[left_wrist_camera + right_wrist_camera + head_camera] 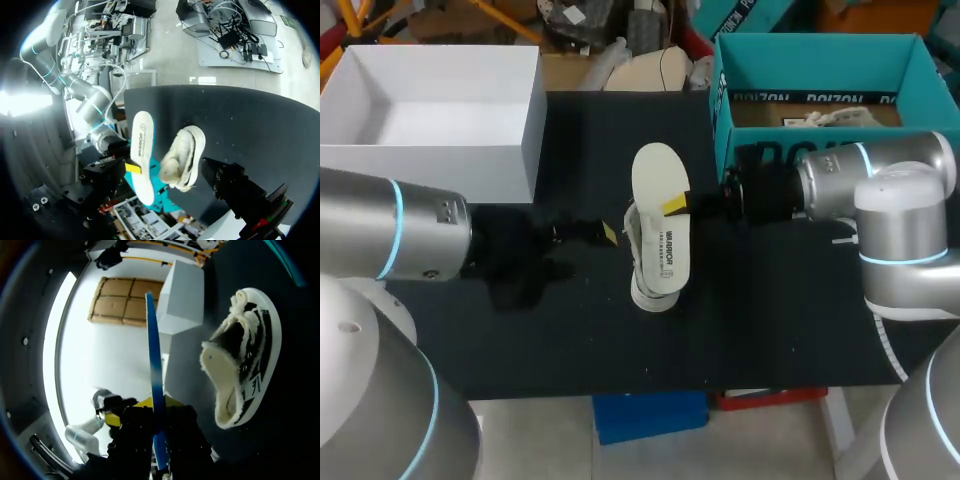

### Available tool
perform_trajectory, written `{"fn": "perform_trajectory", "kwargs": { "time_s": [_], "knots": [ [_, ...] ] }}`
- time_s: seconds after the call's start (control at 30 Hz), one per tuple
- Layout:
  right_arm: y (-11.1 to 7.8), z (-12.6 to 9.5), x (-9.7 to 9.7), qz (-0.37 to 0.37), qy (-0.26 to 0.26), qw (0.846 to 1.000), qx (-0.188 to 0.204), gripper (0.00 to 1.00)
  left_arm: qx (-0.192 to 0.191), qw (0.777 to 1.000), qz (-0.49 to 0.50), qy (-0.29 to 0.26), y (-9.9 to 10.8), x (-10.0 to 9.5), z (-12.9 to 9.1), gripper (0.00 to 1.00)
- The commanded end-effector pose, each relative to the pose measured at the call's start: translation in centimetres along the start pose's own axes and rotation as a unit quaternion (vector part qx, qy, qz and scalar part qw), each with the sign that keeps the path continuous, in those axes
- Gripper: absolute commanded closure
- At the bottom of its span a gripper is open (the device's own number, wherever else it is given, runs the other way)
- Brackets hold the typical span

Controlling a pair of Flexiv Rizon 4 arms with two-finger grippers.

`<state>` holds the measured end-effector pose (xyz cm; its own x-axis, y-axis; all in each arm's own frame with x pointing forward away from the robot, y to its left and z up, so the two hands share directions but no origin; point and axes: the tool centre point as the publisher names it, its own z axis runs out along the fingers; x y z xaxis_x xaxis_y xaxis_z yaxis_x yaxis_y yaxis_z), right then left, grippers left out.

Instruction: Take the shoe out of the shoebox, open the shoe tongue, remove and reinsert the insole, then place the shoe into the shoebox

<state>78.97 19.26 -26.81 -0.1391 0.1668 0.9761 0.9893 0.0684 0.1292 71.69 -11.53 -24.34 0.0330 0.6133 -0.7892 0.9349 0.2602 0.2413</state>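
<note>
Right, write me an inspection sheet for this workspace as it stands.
Surface: black table.
Job's things: shoe mid-table; insole out of it and held over it; teal shoebox open at the back right.
Clutter: open white box at the back left.
Claws: right claw shut on the insole's edge; left claw beside the shoe, open and empty.
Cables: a thin black one behind the table, many on another desk.
Surroundings: nobody reaching over the table.

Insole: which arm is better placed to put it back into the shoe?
Right. The right gripper holds the insole from both sides, just above the shoe. The left gripper is beside the shoe and has no insole.
</note>
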Motion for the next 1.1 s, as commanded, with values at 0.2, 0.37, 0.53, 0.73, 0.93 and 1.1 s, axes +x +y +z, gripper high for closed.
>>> {"fn": "perform_trajectory", "kwargs": {
  "time_s": [0.2, 0.37, 0.53, 0.73, 0.93, 1.1],
  "knots": [
    [0.0, 0.1, 0.0, 0.0, -0.001, 1.0, -0.001, 1.0, -0.049, 0.956, -0.071, -0.28, -0.5, 1.8, -1.3, 0.0],
    [0.0, 0.1, 0.0, 0.0, -0.001, 1.0, -0.001, 1.0, -0.049, 0.956, -0.071, -0.28, -0.5, 1.8, -1.3, 0.0],
    [0.0, 0.1, 0.0, 0.0, -0.001, 1.0, -0.001, 1.0, -0.049, 0.956, -0.071, -0.28, -0.5, 1.8, -1.3, 0.0],
    [0.0, 0.1, 0.0, 0.0, -0.001, 1.0, -0.001, 1.0, -0.049, 0.946, -0.06, -0.314, -0.8, 1.7, -1.0, 0.0],
    [0.0, 0.1, 0.0, 0.0, -0.001, 1.0, -0.001, 1.0, -0.066, 0.939, -0.037, -0.335, -0.6, 1.0, -0.5, 0.0],
    [0.0, 0.1, 0.0, 0.0, -0.001, 1.0, -0.001, 1.0, -0.069, 0.942, -0.009, -0.33, -0.5, 0.2, -0.4, 0.0]
  ]
}}
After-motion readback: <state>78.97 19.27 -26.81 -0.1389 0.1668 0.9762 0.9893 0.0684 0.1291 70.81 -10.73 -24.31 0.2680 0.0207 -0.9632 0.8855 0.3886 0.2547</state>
